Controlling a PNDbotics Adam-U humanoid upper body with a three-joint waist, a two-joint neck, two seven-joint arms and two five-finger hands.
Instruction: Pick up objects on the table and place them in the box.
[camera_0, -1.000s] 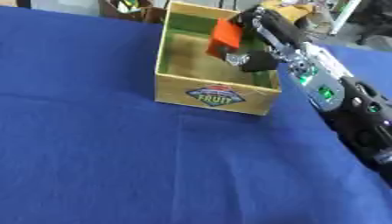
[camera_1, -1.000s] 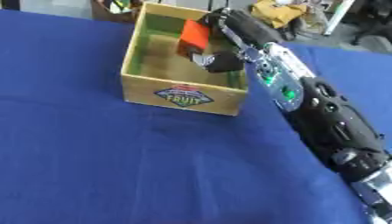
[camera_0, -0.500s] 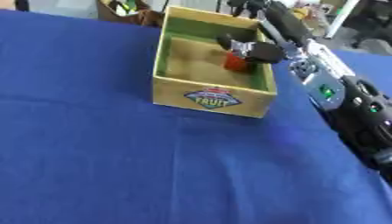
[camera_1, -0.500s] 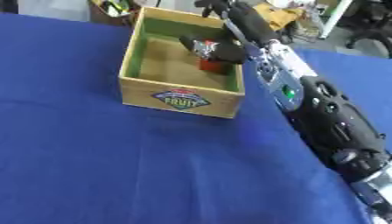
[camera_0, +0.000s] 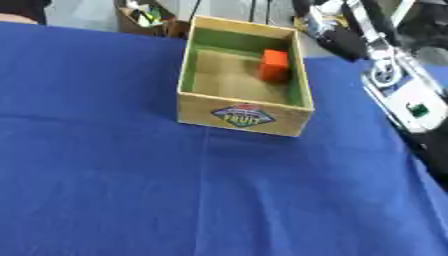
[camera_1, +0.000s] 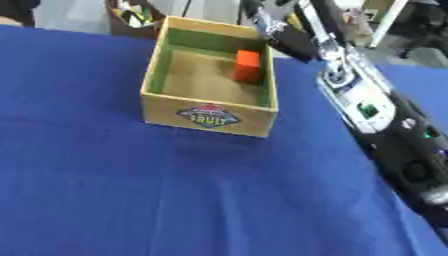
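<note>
While the blue cloth fills nearly the whole frame, here is how things lie from left to right.

Table: blue cloth (camera_0: 105, 175) covers it edge to edge, with a few soft creases running across the middle, and nothing loose lying on the bare stretch at lower left and centre.

Far clutter: upper left of centre, beyond the table's far edge, sits a small brown carton (camera_0: 144, 17) with something pale and greenish inside; too blurred to tell what.

Box: a tan wooden box (camera_0: 241, 116) stands upper centre, open at the top, green along the inner walls, a diamond-shaped fruit label on its near face. It sits flat on the cloth, turned slightly askew.

Orange block: and there it is, the orange block (camera_0: 274, 65) is inside the box, down on the floor at the far right corner, close against the right wall. Nothing touches it.

Right arm: comes in from the right edge, black and silver with a green light on the forearm, reaching up toward the top of the frame.

Right hand: the right hand (camera_1: 284, 35) is up at the top, just beyond the box's far right corner, apart from the block and holding nothing. It is blurred, so I cannot tell how the fingers are set.
</note>
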